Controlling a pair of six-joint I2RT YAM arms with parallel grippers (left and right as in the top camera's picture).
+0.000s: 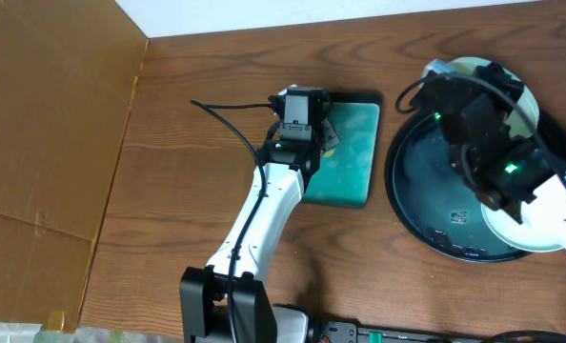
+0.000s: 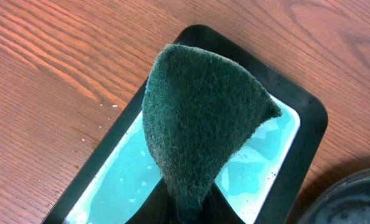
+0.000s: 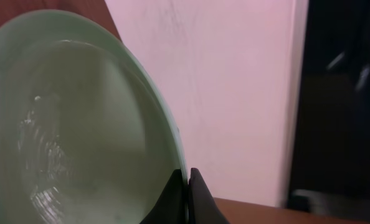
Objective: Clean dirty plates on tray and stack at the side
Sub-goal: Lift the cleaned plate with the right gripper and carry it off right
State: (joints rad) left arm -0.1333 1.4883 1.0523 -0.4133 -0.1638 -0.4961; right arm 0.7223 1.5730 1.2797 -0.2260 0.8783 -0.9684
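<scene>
Looks early: holding round glossy white plate (image 3: 79,124) by its rim in right fingers (image 3: 186,193) at 12 o'clock over round black tray (image 1: 421,191), gripping dark green scouring pad (image 2: 200,124) in left fingers (image 2: 185,208) above rectangular teal dish (image 2: 313,121) at 9 o'clock; no stack seen, wiping and stacking pending.
</scene>
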